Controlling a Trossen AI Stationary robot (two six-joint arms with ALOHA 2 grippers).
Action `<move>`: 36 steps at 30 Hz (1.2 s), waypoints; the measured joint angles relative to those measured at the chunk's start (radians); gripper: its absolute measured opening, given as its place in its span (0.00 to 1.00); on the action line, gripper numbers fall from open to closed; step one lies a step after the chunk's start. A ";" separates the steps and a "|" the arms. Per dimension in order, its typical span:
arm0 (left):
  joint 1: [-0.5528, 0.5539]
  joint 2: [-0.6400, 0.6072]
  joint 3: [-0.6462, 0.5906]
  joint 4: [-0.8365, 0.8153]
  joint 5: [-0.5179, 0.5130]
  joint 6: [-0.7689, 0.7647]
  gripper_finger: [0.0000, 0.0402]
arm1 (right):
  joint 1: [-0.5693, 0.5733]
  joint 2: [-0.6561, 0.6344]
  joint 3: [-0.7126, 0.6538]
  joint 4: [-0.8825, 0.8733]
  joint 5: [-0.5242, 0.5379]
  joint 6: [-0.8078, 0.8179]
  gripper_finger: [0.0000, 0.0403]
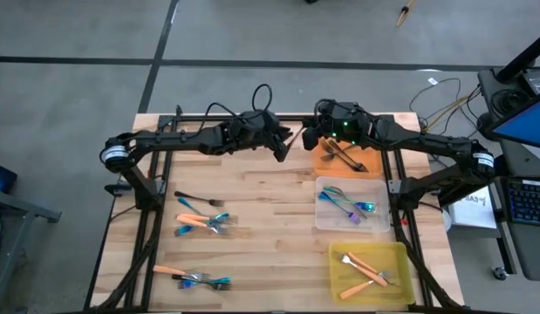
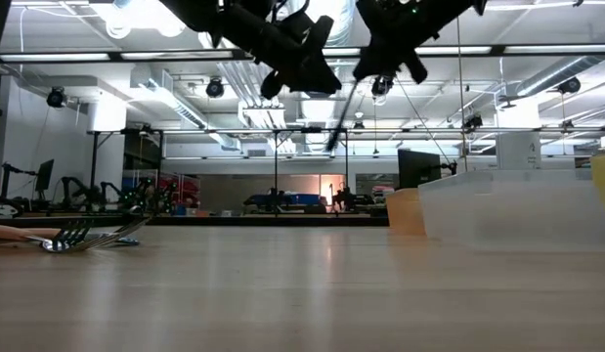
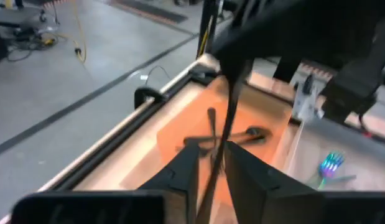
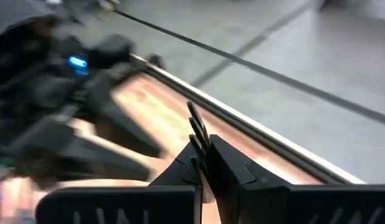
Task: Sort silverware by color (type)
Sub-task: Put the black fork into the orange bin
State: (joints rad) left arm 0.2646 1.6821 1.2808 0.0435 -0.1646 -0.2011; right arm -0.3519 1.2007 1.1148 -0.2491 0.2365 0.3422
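Above the table's far middle, a dark-handled fork (image 2: 343,110) hangs slanted in the air. My right gripper (image 4: 201,146) is shut on its upper part. My left gripper (image 3: 211,158) faces it from the left, open a little. The left fingers stand on either side of the fork's lower part (image 3: 212,168), and I cannot tell whether they touch it. Loose orange, blue and dark forks lie in two heaps (image 1: 201,220) (image 1: 195,277) on the table's left half. My right gripper pinches the dark fork between its two fingers, close to its upper end. A short dark tip (image 4: 196,119) sticks out past the fingers. The fork is lifted clear of the table and slants down below the fingers toward my left gripper (image 1: 283,146).
Along the right side stand an orange tray (image 1: 320,159) with dark forks, a clear tray (image 1: 326,218) with blue forks and a yellow tray (image 1: 339,283) with orange forks. The orange tray lies below and to the right of both grippers. Bare wood lies in the table's middle.
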 joint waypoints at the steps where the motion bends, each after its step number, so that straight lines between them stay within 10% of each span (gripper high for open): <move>1: -0.001 0.001 0.000 -0.012 0.001 0.003 0.18 | 0.000 -0.001 0.016 -0.051 0.034 -0.013 0.02; 15: -0.004 0.002 -0.017 -0.195 0.007 0.009 0.33 | 0.001 -0.001 0.247 -0.844 0.309 -0.039 0.02; 36: -0.126 -0.089 -0.051 -0.255 0.105 -0.020 0.33 | 0.000 0.307 0.172 -1.041 0.374 -0.041 0.02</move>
State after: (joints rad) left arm 0.1386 1.5930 1.2301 -0.2115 -0.0597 -0.2209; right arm -0.3519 1.5074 1.2873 -1.2897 0.6102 0.3009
